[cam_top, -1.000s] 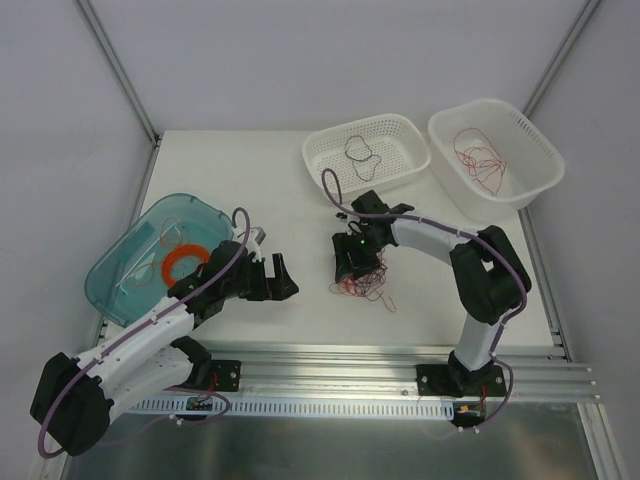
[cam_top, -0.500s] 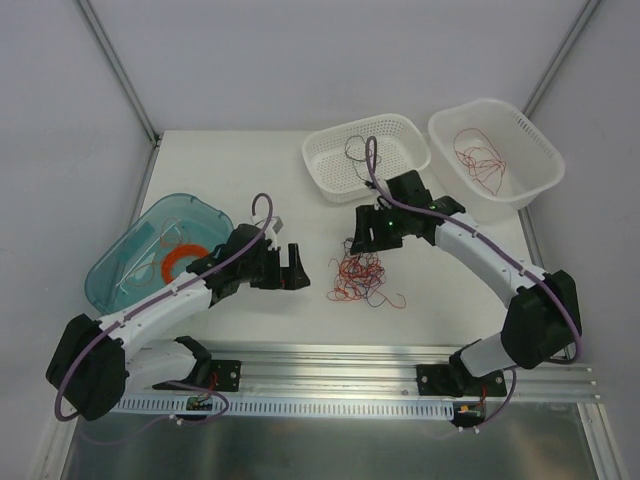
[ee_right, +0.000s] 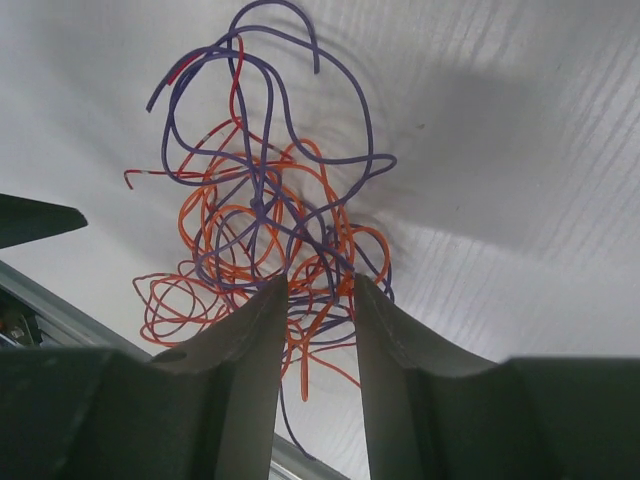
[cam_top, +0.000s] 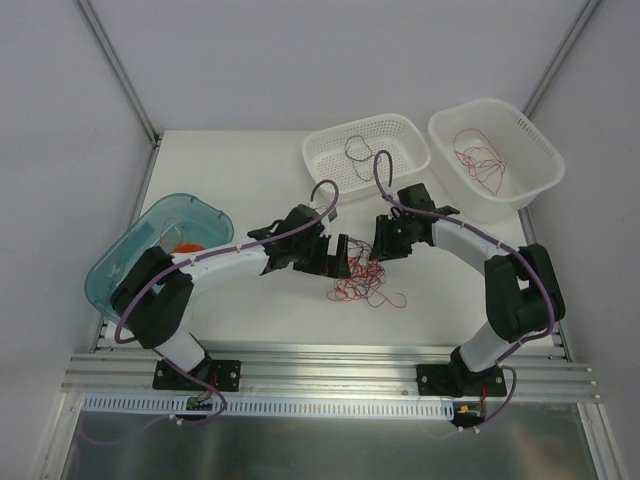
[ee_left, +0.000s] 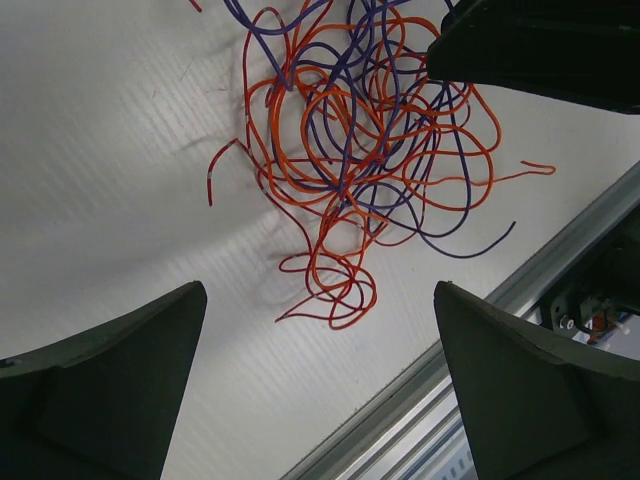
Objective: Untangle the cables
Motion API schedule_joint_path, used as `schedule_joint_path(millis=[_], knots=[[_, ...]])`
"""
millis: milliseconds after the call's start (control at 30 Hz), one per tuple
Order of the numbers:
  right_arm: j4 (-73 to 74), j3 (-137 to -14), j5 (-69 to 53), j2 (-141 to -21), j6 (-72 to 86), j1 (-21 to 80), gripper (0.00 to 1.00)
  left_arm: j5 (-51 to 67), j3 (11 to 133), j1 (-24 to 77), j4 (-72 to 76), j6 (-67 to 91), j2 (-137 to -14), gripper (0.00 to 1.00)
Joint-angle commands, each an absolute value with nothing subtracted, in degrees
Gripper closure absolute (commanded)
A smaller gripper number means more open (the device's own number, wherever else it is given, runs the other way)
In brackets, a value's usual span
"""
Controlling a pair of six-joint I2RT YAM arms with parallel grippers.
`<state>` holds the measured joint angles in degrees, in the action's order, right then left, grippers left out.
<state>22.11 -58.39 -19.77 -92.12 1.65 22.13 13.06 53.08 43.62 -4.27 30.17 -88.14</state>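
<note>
Your left end effector (cam_top: 338,262) has swung across to the cables (cam_top: 365,285), tangled in the middle of the worktop (cam_top: 250,180), and is wide open; the right end effector (cam_top: 383,243) is back there too, narrow, grip unclear, so pulling apart can begin

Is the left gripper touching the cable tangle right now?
Apart. Left wrist view: left gripper open, bare table between each finger and the tangle.

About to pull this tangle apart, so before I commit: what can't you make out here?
Right wrist view: whether the right gripper pinches any strand of the cable tangle; strands cross its narrow gap, contact too fine.
Left wrist view: the tangle's top-right part, covered by the right gripper.
Top view: the tangle's upper edge, under the left gripper and right gripper.
</note>
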Motion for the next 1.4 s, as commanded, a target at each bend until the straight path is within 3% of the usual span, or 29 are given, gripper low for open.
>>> schedule_joint_path(millis=[0, 67, 167, 200, 300, 667, 867, 967, 1000, 1033, 1367], knots=[[16.44, -58.10, -19.60, -92.99, 2.11, 21.80, 0.65, 13.45, 58.00, 44.38, -2.72, 28.56, -92.36, 0.01], [14.86, -57.22, -19.42, -92.90, 1.67, 21.88, 0.69, 12.66, 60.10, 44.56, -2.72, 28.56, -95.26, 0.01], [14.50, -56.52, -18.99, -91.59, 1.50, 21.80, 0.81, 10.99, 62.92, 44.65, -2.55, 28.74, -98.17, 0.01], [14.41, -56.43, -18.81, -90.36, 1.49, 21.80, 0.90, 10.46, 63.54, 44.74, -2.46, 29.00, -98.87, 0.01], [14.50, -56.07, -18.81, -88.43, 1.41, 21.88, 0.99, 8.53, 66.00, 44.74, -2.37, 29.88, -101.59, 0.01], [18.80, -57.83, -20.74, -82.36, 2.11, 24.87, 0.99, 0.27, 71.45, 45.62, -2.29, 32.60, -109.51, 0.02], [25.13, -61.87, -21.45, -77.01, 1.67, 26.72, 0.99, -6.41, 70.23, 45.70, -2.37, 34.63, -111.88, 0.08], [30.40, -65.56, -19.87, -74.19, 0.27, 26.72, 0.99, -8.96, 68.30, 45.62, -2.72, 34.89, -111.71, 0.21], [31.89, -66.52, -18.56, -72.61, -1.56, 26.63, 0.99, -9.40, 67.77, 45.62, -2.81, 34.89, -111.45, 0.28], [34.69, -68.88, -18.02, -71.73, -2.10, 26.37, 0.99, -9.84, 66.63, 45.62, -2.90, 34.81, -110.66, 0.43], [44.55, -81.99, -19.16, -63.64, -6.24, 19.60, 0.99, -15.55, 57.93, 43.16, -5.45, 32.61, -103.10, 0.79]])
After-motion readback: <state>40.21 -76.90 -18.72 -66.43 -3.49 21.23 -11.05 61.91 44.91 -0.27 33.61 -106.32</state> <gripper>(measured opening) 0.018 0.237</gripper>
